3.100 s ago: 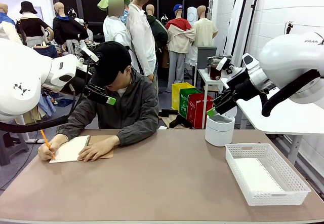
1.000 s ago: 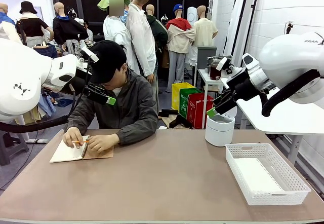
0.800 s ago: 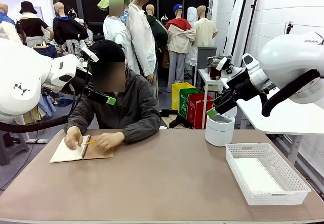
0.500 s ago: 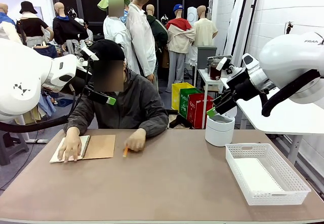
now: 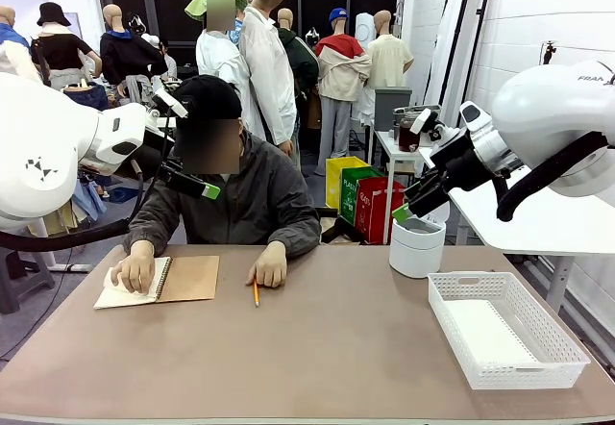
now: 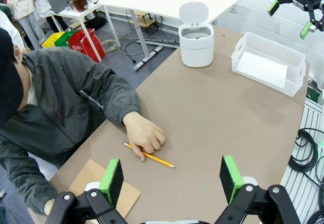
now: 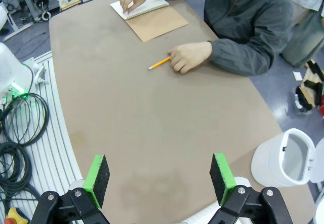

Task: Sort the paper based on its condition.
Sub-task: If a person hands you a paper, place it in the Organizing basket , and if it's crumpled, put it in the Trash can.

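Observation:
A flat white sheet of paper (image 5: 483, 333) (image 6: 263, 70) lies inside the white basket (image 5: 538, 360) at the right. Across the table a person rests one hand (image 5: 135, 272) on the white page of an open spiral notebook (image 5: 123, 293) (image 7: 147, 5) with a brown cover (image 5: 190, 278). The person's other hand (image 5: 268, 270) lies beside an orange pencil (image 5: 256, 294) (image 6: 150, 157) (image 7: 159, 62) on the table. My left gripper (image 5: 183, 146) (image 6: 171, 181) hangs open high above the notebook side. High near the basket my right gripper (image 5: 415, 165) (image 7: 159, 173) stands open too, with nothing in it.
A white bin (image 5: 417, 246) (image 6: 196, 42) (image 7: 282, 159) with its lid up stands at the far right of the brown table (image 5: 317, 348). The basket (image 6: 268, 62) sits at the right front. The person's arms occupy the far left edge.
The person stopped writing, laid the pencil on the table and moved the other hand toward the middle; the writing hand now lies on the notebook page. Neither arm has moved.

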You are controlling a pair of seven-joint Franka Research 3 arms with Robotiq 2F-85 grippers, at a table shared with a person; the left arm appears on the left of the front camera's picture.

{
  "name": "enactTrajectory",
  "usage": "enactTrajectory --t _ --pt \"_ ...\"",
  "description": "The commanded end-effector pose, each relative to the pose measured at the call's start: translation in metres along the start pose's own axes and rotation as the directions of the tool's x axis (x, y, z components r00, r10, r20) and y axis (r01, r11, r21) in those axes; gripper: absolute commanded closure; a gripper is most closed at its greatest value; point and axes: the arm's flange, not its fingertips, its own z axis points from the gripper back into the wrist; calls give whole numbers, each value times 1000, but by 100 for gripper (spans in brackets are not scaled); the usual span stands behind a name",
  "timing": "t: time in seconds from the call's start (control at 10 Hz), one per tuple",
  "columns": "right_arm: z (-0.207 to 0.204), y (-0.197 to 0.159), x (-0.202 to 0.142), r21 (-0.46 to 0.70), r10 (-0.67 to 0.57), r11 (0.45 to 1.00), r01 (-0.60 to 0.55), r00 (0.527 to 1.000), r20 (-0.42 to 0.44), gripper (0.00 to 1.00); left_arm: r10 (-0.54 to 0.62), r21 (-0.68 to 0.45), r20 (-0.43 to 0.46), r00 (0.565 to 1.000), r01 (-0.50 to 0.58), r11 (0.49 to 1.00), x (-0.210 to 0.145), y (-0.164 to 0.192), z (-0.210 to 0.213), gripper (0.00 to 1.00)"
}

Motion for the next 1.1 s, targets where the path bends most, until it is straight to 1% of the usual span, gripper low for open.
enactTrajectory --t 0.0,1.0 --pt "-1 0 -1 3 5 1000 -5 1000 -4 0 -10 -4 -4 1000 10 1000 -2 1 -1 0" --pt "-1 0 -1 3 5 1000 -5 1000 -4 0 -10 -4 -4 1000 10 1000 -2 1 -1 0"
